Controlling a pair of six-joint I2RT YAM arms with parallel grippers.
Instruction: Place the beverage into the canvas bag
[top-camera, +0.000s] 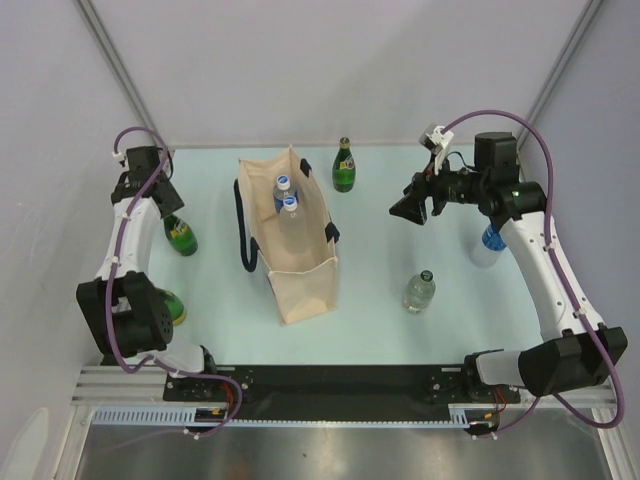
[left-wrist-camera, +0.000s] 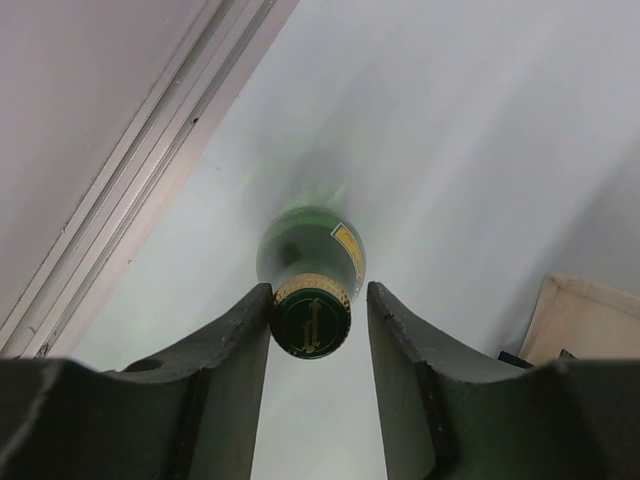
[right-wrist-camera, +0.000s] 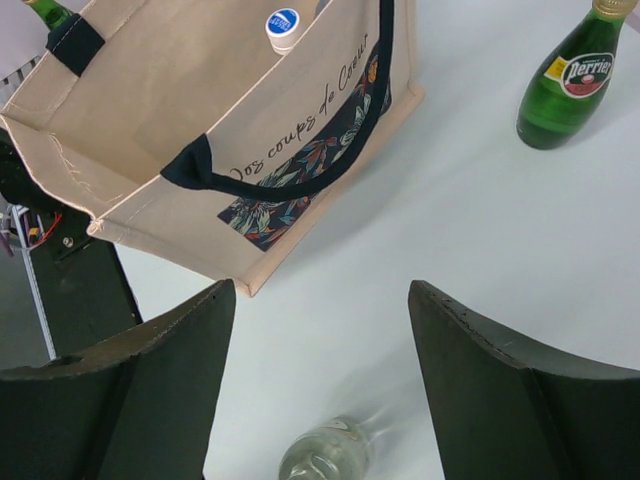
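The beige canvas bag (top-camera: 300, 262) with navy handles stands upright mid-table, with two blue-capped clear bottles (top-camera: 287, 194) inside. My left gripper (top-camera: 167, 206) is open and straddles the neck of a green bottle (top-camera: 182, 238). In the left wrist view the bottle's gold-rimmed cap (left-wrist-camera: 311, 322) sits between the fingers, against the left finger (left-wrist-camera: 235, 345), with a gap to the right one. My right gripper (top-camera: 408, 208) is open and empty, held above the table right of the bag (right-wrist-camera: 170, 110). A clear bottle (right-wrist-camera: 325, 455) stands below it.
A green Perrier bottle (top-camera: 344, 167) stands right of the bag's far end, also in the right wrist view (right-wrist-camera: 563, 92). A clear bottle (top-camera: 420, 291) stands right of the bag. A blue-labelled bottle (top-camera: 487, 246) is behind the right arm. Another green bottle (top-camera: 172, 306) is by the left arm's base.
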